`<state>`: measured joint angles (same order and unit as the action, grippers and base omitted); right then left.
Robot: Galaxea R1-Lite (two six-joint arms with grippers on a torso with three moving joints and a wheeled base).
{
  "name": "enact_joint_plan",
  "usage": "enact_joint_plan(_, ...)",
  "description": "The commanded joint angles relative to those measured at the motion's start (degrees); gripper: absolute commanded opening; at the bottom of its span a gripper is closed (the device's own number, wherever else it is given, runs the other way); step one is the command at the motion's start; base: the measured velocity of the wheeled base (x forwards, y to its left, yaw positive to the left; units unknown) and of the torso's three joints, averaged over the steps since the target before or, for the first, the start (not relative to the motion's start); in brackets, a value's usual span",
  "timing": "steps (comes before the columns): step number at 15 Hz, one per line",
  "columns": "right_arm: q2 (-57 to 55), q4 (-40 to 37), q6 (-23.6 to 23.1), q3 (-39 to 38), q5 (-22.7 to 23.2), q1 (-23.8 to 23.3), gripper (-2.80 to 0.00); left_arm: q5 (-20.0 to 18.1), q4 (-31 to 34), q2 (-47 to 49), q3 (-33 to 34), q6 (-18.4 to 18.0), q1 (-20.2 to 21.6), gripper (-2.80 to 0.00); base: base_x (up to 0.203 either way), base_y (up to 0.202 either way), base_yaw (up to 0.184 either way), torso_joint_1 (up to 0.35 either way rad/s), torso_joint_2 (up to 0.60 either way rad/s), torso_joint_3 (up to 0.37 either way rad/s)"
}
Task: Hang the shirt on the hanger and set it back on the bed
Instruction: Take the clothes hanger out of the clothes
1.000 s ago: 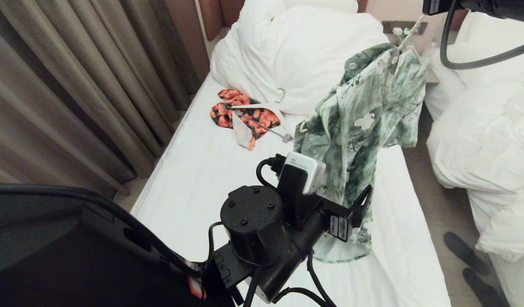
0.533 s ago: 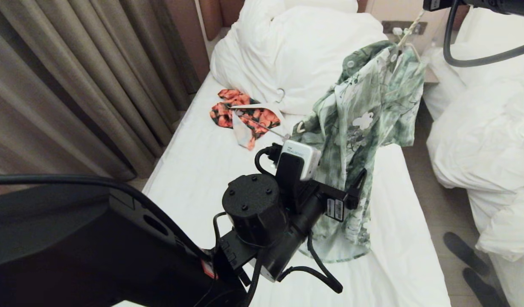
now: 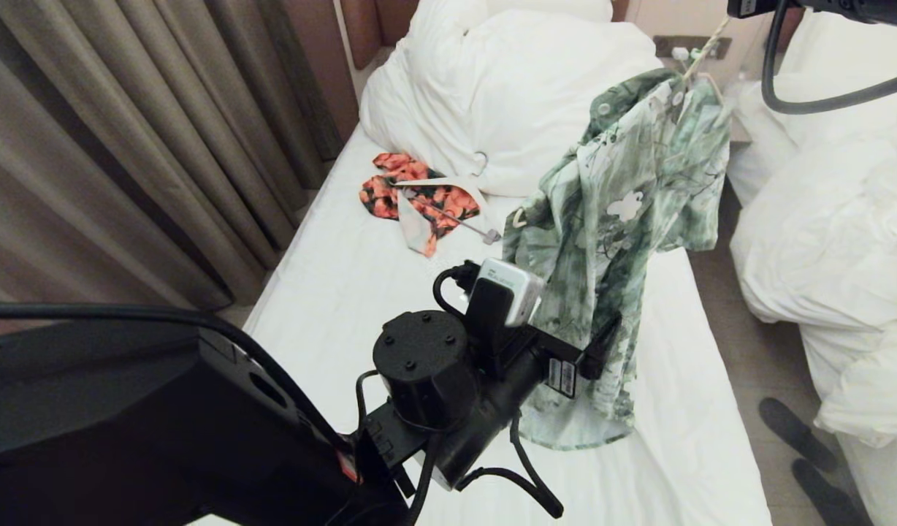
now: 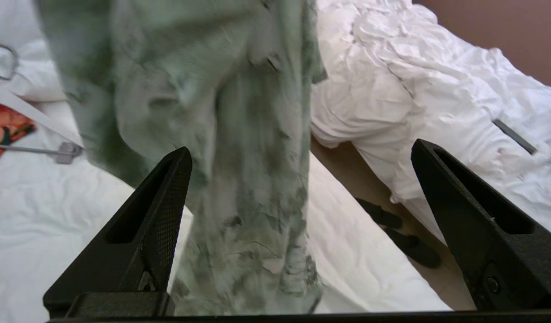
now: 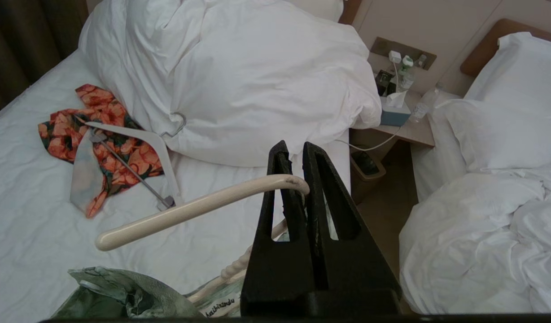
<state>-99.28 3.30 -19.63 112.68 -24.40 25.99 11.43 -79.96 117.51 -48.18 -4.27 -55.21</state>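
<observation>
The green-and-white shirt hangs in the air over the bed, draped on the cream hanger. Its lower hem touches the sheet. In the right wrist view my right gripper is shut on the hanger's curved hook, high above the bed's right edge. My left gripper stands low beside the shirt's lower part. In the left wrist view it is open wide. The shirt's cloth hangs loose in front of the gap, nearer one finger, and is not gripped.
An orange-and-black garment with a flat white hanger lies on the sheet below the big white duvet. Curtains run along the left. Another bed with heaped bedding is on the right, with dark shoes in the aisle and a nightstand beyond.
My left wrist has drifted slightly left along the shirt's lower part. The shirt swayed a little left on the hanger and swung back. The right arm has held still.
</observation>
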Motion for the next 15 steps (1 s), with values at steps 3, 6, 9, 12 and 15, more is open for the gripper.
enact_joint_plan(3, 0.14, -0.03, -0.15, -0.1, -0.21, 0.29, -2.8, 0.25, -0.63, -0.26, -1.74, -0.04, 1.29, 0.0, 0.0, 0.0, 0.0, 0.0, 0.0, 0.0)
enact_joint_plan(6, 0.14, -0.04, -0.24, -0.1, -0.21, 0.29, -2.8, 0.18, -0.71, -0.26, -1.76, -0.99, 2.29, 0.0, 0.0, 0.0, 0.0, 0.0, 0.0, 0.0)
enact_joint_plan(9, 0.14, -0.04, -0.32, -0.01, -0.12, 0.11, -2.8, -0.75, -0.72, -0.03, -0.31, -1.8, 3.18, 0.0, 0.0, 0.0, 0.0, 0.0, 0.0, 0.0)
enact_joint_plan(12, 0.14, 0.04, -0.67, -0.01, -0.12, 0.12, -2.8, -3.52, -0.72, -0.26, 1.09, -1.8, 3.71, 0.0, 0.0, 0.0, 0.0, 0.0, 0.0, 0.0)
enact_joint_plan(15, 0.23, 0.04, -0.59, -0.1, -0.12, 0.38, -2.8, -2.39, -1.12, -0.17, -1.16, -1.8, 4.23, 0.0, 0.0, 0.0, 0.0, 0.0, 0.0, 0.0)
